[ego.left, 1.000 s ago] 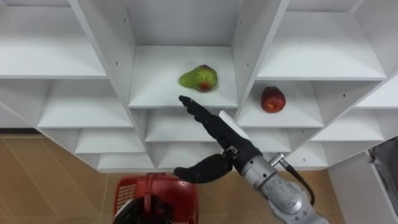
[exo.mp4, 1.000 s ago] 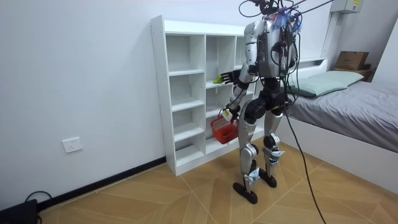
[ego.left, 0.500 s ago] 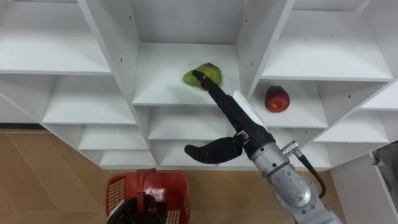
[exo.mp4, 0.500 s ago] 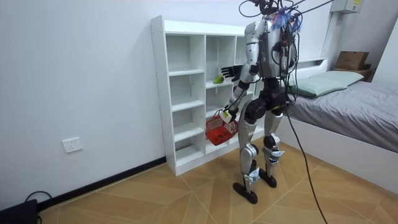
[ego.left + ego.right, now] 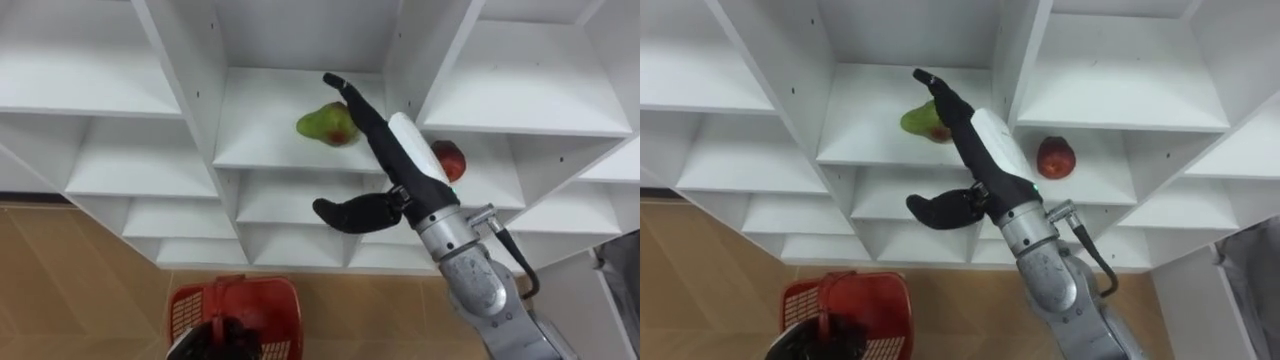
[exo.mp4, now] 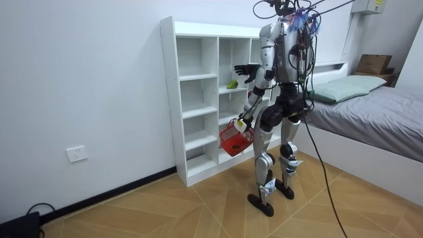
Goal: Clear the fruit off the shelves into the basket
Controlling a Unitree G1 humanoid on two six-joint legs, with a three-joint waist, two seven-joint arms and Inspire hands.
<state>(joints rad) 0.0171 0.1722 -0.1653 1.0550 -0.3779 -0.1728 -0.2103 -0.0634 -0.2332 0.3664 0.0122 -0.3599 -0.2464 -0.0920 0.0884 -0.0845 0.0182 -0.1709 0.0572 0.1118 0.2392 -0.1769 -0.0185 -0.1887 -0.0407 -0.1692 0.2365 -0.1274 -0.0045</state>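
Note:
A green pear (image 5: 320,126) with a red blush lies in the middle compartment of the white closet (image 5: 180,60). A red apple (image 5: 451,160) rests one compartment to the right and slightly lower. My right hand (image 5: 398,160) is open and reaches into the middle compartment. Its straight fingers lie over the pear's right side and its thumb is spread below the shelf edge. Low down, my left hand (image 5: 224,339) is shut on the handle of a red basket (image 5: 188,303). In the room view I stand facing the closet (image 6: 198,99) with the basket (image 6: 236,138) hanging by my thigh.
The closet's other compartments (image 5: 80,90) hold nothing. Upright dividers (image 5: 185,80) flank the pear's compartment. Wooden floor (image 5: 70,280) lies below. A bed (image 6: 370,112) stands behind me at the room view's right.
My right hand has risen and pushed deeper into the middle compartment, from below the shelf edge to over the pear. The basket has swung a little at my left side.

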